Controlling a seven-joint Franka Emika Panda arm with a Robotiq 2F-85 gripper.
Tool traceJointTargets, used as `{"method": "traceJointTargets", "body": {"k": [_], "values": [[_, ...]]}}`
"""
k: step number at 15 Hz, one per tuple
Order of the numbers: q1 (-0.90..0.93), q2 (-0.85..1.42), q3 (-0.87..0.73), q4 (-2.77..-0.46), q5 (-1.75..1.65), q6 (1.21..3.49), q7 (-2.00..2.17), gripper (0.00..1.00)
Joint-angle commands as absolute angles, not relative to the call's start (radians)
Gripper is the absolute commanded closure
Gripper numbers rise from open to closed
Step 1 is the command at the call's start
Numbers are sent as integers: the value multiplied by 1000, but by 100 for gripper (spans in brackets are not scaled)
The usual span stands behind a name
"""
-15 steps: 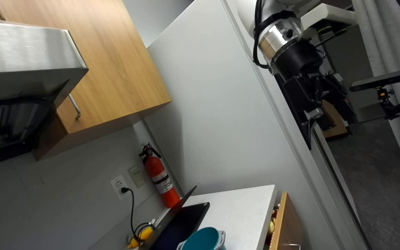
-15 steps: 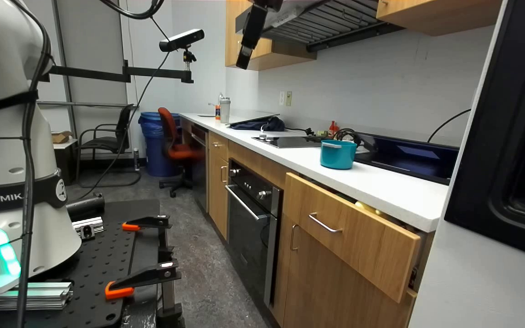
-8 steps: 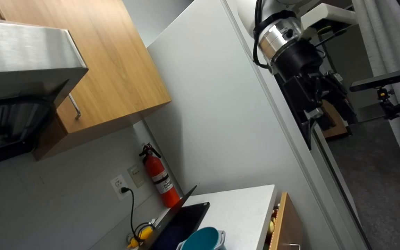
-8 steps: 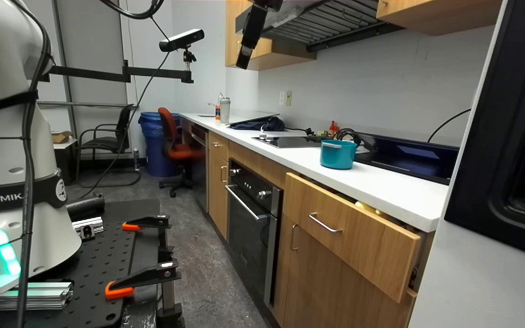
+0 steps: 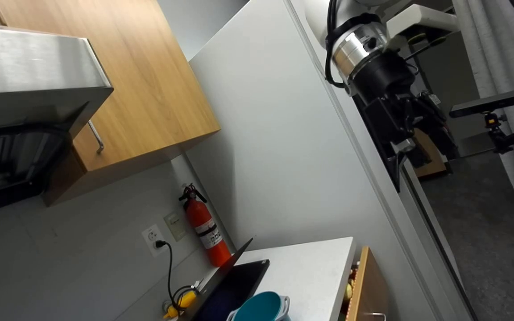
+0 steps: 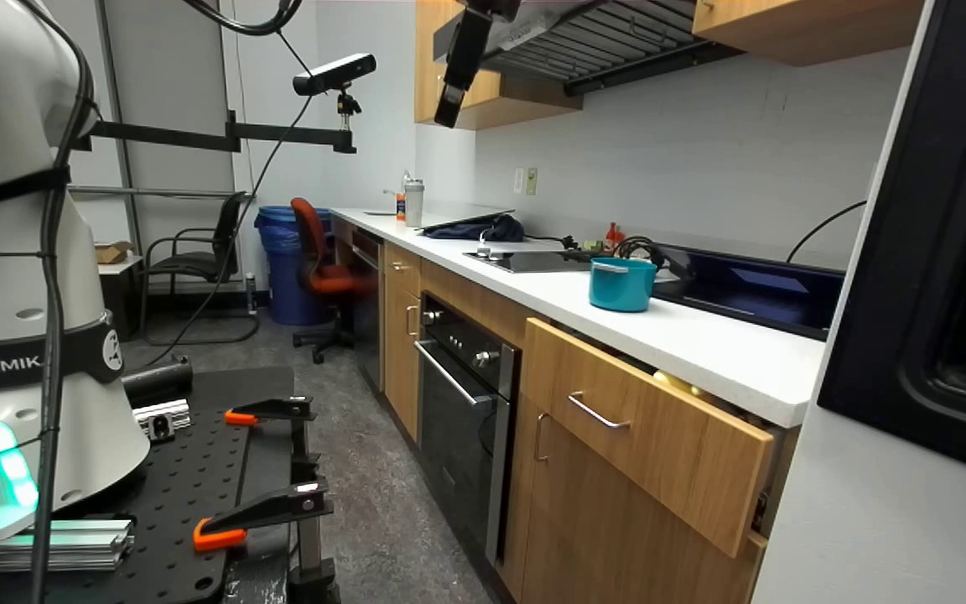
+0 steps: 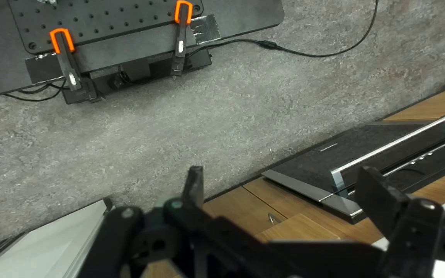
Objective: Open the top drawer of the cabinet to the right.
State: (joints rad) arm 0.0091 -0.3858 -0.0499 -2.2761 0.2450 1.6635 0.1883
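The top drawer (image 6: 651,436) of the low light-wood cabinet (image 6: 600,512) is pulled part way out. Its metal handle (image 6: 599,410) is on the front panel, and pale yellow items show in the gap behind it. The drawer also shows in an exterior view (image 5: 370,287) and, partly hidden by the gripper, in the wrist view (image 7: 298,228). My gripper (image 7: 282,172) is open and empty, its fingers wide apart. It hangs well above the drawer, apart from it, beside the tall white-grey panel in an exterior view (image 5: 420,149). Only one black finger (image 6: 455,84) shows in an exterior view.
A teal pot (image 6: 622,285) and a dark blue tray (image 6: 743,281) stand on the white countertop (image 6: 701,352). An oven (image 6: 462,428) with a bar handle is beside the drawer. The black robot table (image 7: 122,23) carries orange-tipped clamps. A range hood (image 5: 38,62) hangs above.
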Motion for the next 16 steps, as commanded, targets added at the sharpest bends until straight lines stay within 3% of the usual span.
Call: {"method": "traceJointTargets", "body": {"k": [1, 16], "values": [[-12, -381, -32, -2270, 246, 1664, 181, 0], [-14, -224, -8, -2261, 80, 1818, 179, 0]]}}
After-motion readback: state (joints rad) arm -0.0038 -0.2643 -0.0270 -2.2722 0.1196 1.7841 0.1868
